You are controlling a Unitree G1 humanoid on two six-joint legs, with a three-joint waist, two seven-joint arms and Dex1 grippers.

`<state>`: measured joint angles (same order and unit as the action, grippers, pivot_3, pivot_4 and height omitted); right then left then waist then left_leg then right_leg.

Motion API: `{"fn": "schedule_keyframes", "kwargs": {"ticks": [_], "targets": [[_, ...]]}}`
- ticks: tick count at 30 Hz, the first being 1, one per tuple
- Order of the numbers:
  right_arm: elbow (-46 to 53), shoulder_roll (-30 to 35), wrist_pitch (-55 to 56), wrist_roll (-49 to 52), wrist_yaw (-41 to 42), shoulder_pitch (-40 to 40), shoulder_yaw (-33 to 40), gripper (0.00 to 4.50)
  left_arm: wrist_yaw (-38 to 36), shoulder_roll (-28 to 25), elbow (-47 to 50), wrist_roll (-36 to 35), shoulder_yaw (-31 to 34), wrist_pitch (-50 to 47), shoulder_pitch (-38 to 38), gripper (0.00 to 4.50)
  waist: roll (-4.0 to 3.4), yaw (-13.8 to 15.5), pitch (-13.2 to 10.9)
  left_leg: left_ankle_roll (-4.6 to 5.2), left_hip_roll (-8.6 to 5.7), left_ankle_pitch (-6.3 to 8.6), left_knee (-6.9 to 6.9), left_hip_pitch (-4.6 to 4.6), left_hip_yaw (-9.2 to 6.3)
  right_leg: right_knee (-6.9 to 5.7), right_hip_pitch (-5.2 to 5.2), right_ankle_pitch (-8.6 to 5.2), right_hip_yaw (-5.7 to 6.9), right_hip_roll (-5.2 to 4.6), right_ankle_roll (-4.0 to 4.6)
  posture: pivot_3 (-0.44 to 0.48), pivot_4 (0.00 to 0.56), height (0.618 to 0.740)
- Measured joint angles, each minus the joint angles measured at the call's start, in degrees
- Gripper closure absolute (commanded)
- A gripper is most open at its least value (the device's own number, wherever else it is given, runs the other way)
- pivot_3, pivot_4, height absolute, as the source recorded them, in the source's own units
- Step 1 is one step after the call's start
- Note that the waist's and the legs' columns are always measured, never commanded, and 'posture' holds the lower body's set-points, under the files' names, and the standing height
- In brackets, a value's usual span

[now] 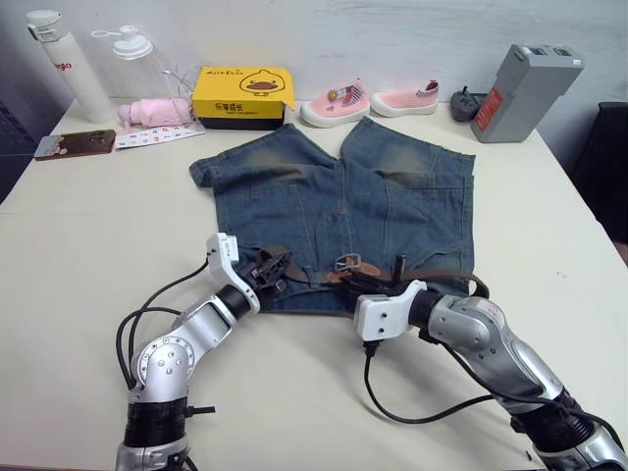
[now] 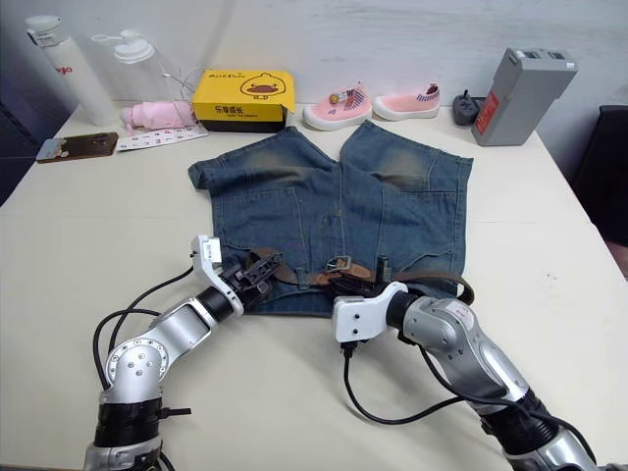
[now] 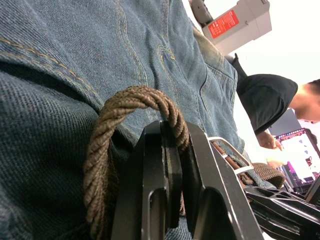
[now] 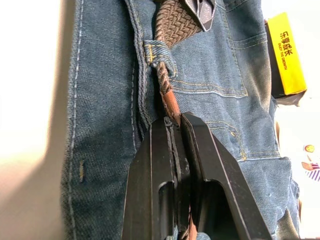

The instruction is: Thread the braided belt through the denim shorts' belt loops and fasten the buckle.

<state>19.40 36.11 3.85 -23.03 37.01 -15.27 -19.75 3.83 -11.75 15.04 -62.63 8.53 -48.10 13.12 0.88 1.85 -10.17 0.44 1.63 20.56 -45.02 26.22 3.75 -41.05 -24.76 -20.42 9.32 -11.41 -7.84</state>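
From the head views, faded blue denim shorts [image 1: 339, 221] lie flat on a cream table [image 1: 88, 245], the dark-brown braided belt [image 1: 432, 273] running crosswise along the waistband between the left gripper [image 1: 263, 271] and right gripper [image 1: 385, 280], its silver buckle [image 1: 345, 262] midway. The left wrist view adds that gripper's black fingers [image 3: 165, 165] clamped on a belt bend, a seated person [image 3: 272, 100] beyond. The right wrist view shows its fingers [image 4: 172, 150] pinching the belt's leather end, already through a denim belt loop [image 4: 159, 56].

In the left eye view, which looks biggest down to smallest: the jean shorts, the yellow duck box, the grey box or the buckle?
1. denim shorts
2. and 3. yellow box and grey box look about alike; no ranking.
4. buckle
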Motion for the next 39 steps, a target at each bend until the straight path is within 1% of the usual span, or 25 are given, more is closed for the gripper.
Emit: {"fn": "schedule_keyframes", "kwargs": {"ticks": [2, 4, 5, 6, 8, 9, 10, 16, 20, 23, 24, 25, 26, 27, 28, 29, 30, 31, 33, 35, 37, 39], "targets": [[0.0, -0.2, 0.0, 0.0, 0.2, 0.0, 0.0, 4.48, -0.4, -0.1, 0.0, 0.1, 0.1, -0.1, 0.0, 4.5, 0.0, 0.0, 0.0, 0.0, 0.0, 0.0, 0.0, 0.0, 0.0, 0.0, 0.0, 0.0, 0.0, 0.0, 0.0, 0.0, 0.15, 0.658], [0.0, -0.4, -0.1, 0.0, 0.5, 0.2, 0.0, 4.5, -1.0, -0.1, 0.0, 0.3, 0.1, -0.1, 0.0, 3.62, 0.0, -0.1, 0.0, 0.0, 0.0, 0.0, 0.0, 0.0, 0.0, 0.0, 0.0, 0.0, 0.0, 0.0, 0.0, 0.0, 0.15, 0.658], [0.0, -0.5, -0.1, 0.0, 0.5, 0.3, 0.0, 4.5, -1.2, -0.1, 0.1, 0.3, 0.2, -0.1, -0.1, 3.4, 0.0, -0.2, 0.0, 0.0, 0.0, 0.0, 0.0, 0.01, 0.0, 0.0, 0.0, 0.0, 0.0, 0.0, 0.0, 0.0, 0.15, 0.658], [0.0, -0.6, -0.1, 0.0, 0.6, 0.4, 0.0, 4.5, -1.5, -0.1, 0.2, 0.3, 0.4, -0.1, -0.2, 2.9, 0.0, -0.2, 0.0, 0.0, 0.0, 0.0, 0.0, 0.01, 0.0, 0.01, 0.0, 0.0, 0.0, 0.0, 0.0, 0.0, 0.15, 0.658], [0.0, -0.6, -0.1, 0.0, 0.8, 0.4, 0.0, 4.5, -2.3, -0.7, 1.1, 0.3, 0.3, -0.7, -0.4, 2.17, 0.0, -0.3, 0.0, 0.0, 0.0, 0.0, 0.0, 0.0, 0.0, 0.0, -0.01, 0.0, 0.0, 0.0, 0.0, 0.0, 0.15, 0.658], [0.0, -0.7, -0.1, 0.0, 0.9, 0.4, 0.0, 4.5, -2.7, -1.4, 2.1, 0.3, -0.1, -1.5, -0.6, 1.72, -0.01, -0.4, 0.0, 0.0, 0.01, 0.0, 0.0, 0.0, 0.0, 0.0, -0.01, 0.0, 0.0, 0.01, 0.0, 0.0, 0.15, 0.658], [0.0, -0.7, -0.1, 0.0, 1.0, 0.4, 0.0, 4.5, -2.9, -2.0, 2.8, 0.2, -0.3, -2.1, -0.7, 1.41, -0.01, -0.4, 0.0, 0.0, 0.01, 0.0, 0.01, 0.0, 0.0, -0.01, -0.01, 0.0, 0.0, 0.01, 0.0, 0.0, 0.15, 0.658], [0.0, -0.8, -0.1, 0.0, 1.0, 0.7, 0.0, 4.5, -4.1, -7.3, 8.4, -3.2, 1.8, -6.3, -5.6, 1.41, -0.08, -0.8, 0.0, -0.07, 0.08, -0.01, 0.02, -0.06, 0.0, -0.03, -0.02, -0.01, -0.03, 0.03, 0.01, 0.0, 0.15, 0.658], [0.0, -1.0, -0.2, -0.1, 1.0, 0.7, 0.0, 4.5, -4.8, -10.3, 11.6, -3.7, 2.2, -7.7, -7.5, 1.41, -0.09, -0.6, 0.0, -0.08, 0.08, 0.0, 0.01, -0.06, 0.0, -0.04, -0.02, -0.01, -0.04, 0.02, 0.01, 0.0, 0.15, 0.658], [0.0, -1.1, -0.3, -0.1, 1.0, 0.7, 0.0, 4.5, -5.6, -12.2, 12.6, -1.8, 1.0, -7.6, -7.7, 2.27, -0.09, -0.6, 0.0, -0.08, 0.05, 0.0, 0.02, -0.06, 0.01, -0.03, -0.02, -0.01, -0.04, 0.02, 0.02, 0.0, 0.15, 0.658], [0.0, -1.1, -0.3, -0.1, 1.0, 0.7, 0.0, 4.5, -6.3, -13.4, 13.4, 0.4, -0.3, -7.3, -7.7, 2.64, -0.09, -0.6, 0.0, -0.08, 0.04, 0.0, 0.02, -0.05, 0.02, -0.03, -0.03, -0.01, -0.04, 0.02, 0.02, 0.0, 0.15, 0.658], [0.0, -1.1, -0.3, -0.1, 1.0, 0.7, 0.0, 4.5, -7.1, -14.5, 13.8, 2.6, -1.7, -6.9, -7.7, 3.08, -0.1, -0.6, 0.0, -0.09, 0.03, 0.01, 0.03, -0.06, 0.03, -0.03, -0.03, -0.01, -0.05, 0.03, 0.02, 0.0, 0.15, 0.658], [0.0, -1.1, -0.4, -0.1, 1.0, 0.7, 0.0, 4.5, -7.9, -15.9, 13.9, 5.3, -3.7, -6.4, -7.5, 3.85, -0.11, -0.6, 0.0, -0.09, 0.03, 0.01, 0.03, -0.05, 0.03, -0.03, -0.04, -0.01, -0.04, 0.04, 0.02, 0.0, 0.15, 0.658], [0.0, -1.1, -0.4, -0.1, 1.0, 0.7, 0.0, 4.5, -8.3, -16.4, 13.9, 6.5, -4.7, -6.3, -7.4, 3.95, -0.11, -0.6, 0.0, -0.09, 0.01, 0.01, 0.03, -0.05, 0.04, -0.02, -0.04, -0.01, -0.04, 0.04, 0.02, 0.0, 0.15, 0.658], [0.0, -1.1, -0.4, -0.1, 1.0, 0.7, 0.0, 4.5, -8.6, -16.4, 13.9, 7.7, -5.4, -6.1, -7.3, 4.34, -0.12, -0.6, 0.0, -0.09, 0.03, 0.01, 0.03, -0.05, 0.03, -0.03, -0.04, -0.01, -0.05, 0.04, 0.02, 0.0, 0.15, 0.658], [0.0, -1.1, -0.4, -0.1, 1.0, 0.7, 0.0, 4.5, -8.6, -16.5, 13.9, 8.2, -5.7, -6.0, -7.2, 4.44, -0.12, -0.6, 0.0, -0.09, 0.03, 0.01, 0.03, -0.05, 0.03, -0.02, -0.04, -0.01, -0.05, 0.04, 0.02, 0.0, 0.15, 0.658], [0.0, -1.1, -0.5, -0.1, 1.0, 0.8, 0.1, 4.5, -9.0, -16.9, 13.9, 9.8, -6.9, -5.6, -6.9, 4.44, -0.12, -0.6, 0.0, -0.09, 0.04, 0.01, 0.03, -0.05, 0.03, -0.03, -0.04, -0.01, -0.05, 0.04, 0.02, 0.0, 0.15, 0.658], [0.2, -1.1, -0.8, -0.1, 1.0, 1.2, 0.4, 4.5, -10.3, -19.5, 14.3, 13.9, -10.4, -4.2, -5.9, 4.44, -0.13, -0.5, 0.0, -0.11, 0.01, 0.02, 0.03, -0.06, 0.03, -0.03, -0.04, -0.01, -0.04, 0.06, 0.02, 0.0, 0.15, 0.658], [1.1, -1.0, -1.6, -0.1, 1.0, 2.4, 1.0, 4.5, -12.1, -22.2, 15.7, 19.4, -14.3, -2.6, -5.3, 4.44, -0.34, -0.4, 0.1, -0.12, 0.05, 0.03, 0.06, -0.06, 0.05, 0.02, -0.03, -0.02, -0.06, 0.04, 0.03, 0.0, 0.15, 0.658], [4.5, 0.0, -3.0, 0.3, 1.1, 5.3, 3.6, 4.5, -14.6, -25.9, 16.7, 26.6, -19.2, 1.0, -4.8, 4.44, -0.44, -0.3, 0.1, -0.12, 0.03, 0.04, 0.09, -0.07, 0.05, 0.06, -0.01, -0.02, -0.04, 0.05, 0.03, 0.0, 0.15, 0.658], [7.2, 0.3, -4.4, 1.3, 1.2, 7.5, 6.7, 4.5, -16.1, -26.5, 16.7, 30.0, -20.5, 2.7, -4.9, 4.44, -0.54, -0.3, 0.2, -0.11, 0.04, 0.04, 0.1, -0.09, 0.07, 0.07, 0.0, -0.02, -0.05, 0.04, 0.02, 0.0, 0.15, 0.658], [9.3, 0.6, -5.5, 2.3, 1.2, 8.9, 9.0, 4.5, -17.0, -26.5, 16.6, 31.9, -21.0, 3.8, -5.0, 4.44, -0.56, -0.3, 0.2, -0.11, 0.05, 0.04, 0.09, -0.13, 0.06, 0.04, 0.02, -0.02, -0.05, 0.04, 0.03, 0.0, 0.15, 0.658]]}}
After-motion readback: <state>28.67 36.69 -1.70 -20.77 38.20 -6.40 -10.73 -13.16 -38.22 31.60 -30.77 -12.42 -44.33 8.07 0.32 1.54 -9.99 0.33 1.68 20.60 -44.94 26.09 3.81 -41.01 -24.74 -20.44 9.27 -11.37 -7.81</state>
